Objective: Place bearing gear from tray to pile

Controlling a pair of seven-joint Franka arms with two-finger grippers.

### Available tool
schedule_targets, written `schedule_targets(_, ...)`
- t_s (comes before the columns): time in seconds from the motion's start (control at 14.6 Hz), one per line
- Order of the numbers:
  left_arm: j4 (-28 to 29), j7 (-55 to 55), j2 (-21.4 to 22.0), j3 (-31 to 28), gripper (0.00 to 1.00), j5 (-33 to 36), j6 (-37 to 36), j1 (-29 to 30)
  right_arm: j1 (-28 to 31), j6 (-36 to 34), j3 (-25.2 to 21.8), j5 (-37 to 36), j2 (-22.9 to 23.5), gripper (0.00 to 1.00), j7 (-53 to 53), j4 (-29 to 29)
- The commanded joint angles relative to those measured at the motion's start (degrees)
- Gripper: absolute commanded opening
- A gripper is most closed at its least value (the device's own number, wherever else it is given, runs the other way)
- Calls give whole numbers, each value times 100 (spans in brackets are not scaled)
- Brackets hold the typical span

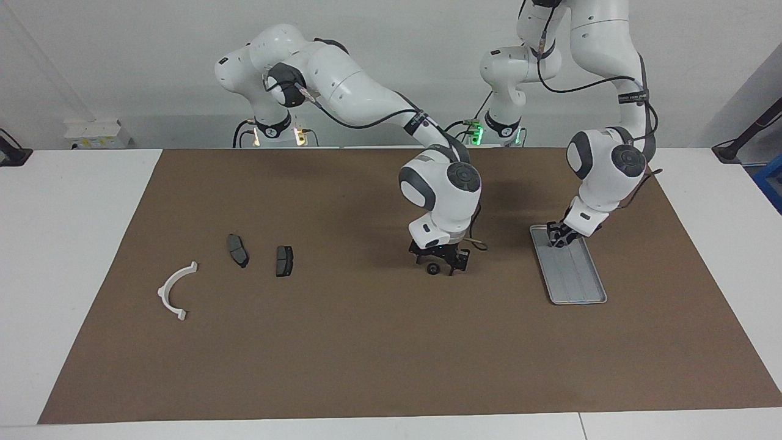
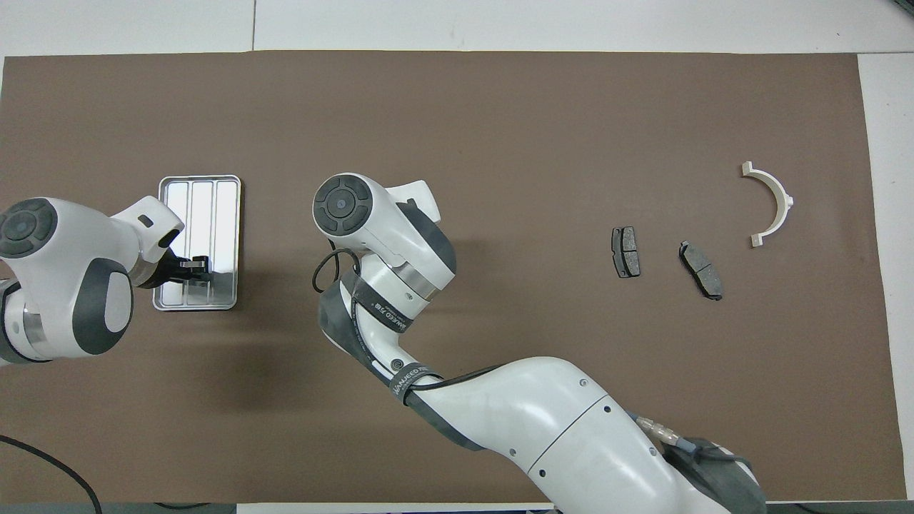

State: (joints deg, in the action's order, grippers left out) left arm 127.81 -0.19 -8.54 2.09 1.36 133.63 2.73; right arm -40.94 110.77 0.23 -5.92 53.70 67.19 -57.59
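Note:
The bearing gear [image 1: 432,269], small, black and round, lies on the brown mat between the tray [image 1: 577,282] and the pile. My right gripper [image 1: 437,266] is down at the mat, open, with a finger on each side of the gear. In the overhead view the right hand hides the gear. The pile is a white arc [image 1: 176,291] and two dark brake pads [image 1: 237,250] [image 1: 284,261] toward the right arm's end. My left gripper [image 1: 558,239] hangs low over the tray's end nearest the robots, also seen in the overhead view [image 2: 194,267].
The brown mat [image 1: 342,354] covers most of the white table. In the overhead view the ribbed tray [image 2: 214,203], the pads [image 2: 625,252] [image 2: 701,269] and the arc [image 2: 772,200] lie in a loose row across the mat.

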Motion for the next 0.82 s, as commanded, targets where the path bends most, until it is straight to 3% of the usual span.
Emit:
schedule_targets(0.0,104,-77,-8,46,46,31,207,52,25,-170,-5,-111,96,91,57,213)
schedule_targets(0.2,112,-77,-8,46,31,30,216,34,25,-170,12,-58,88,83,74,195)
schedule_targets(0.34,121,-77,-8,46,15,22,216,34,33,-161,21,-32,79,76,66,178)
schedule_targets(0.55,-45,-77,80,46,4,-13,-186,52,77,-170,47,-14,79,60,57,169)
schedule_targets(0.75,-956,-357,247,64,3,-31,-1590,-36,86,-152,39,135,79,25,66,169)
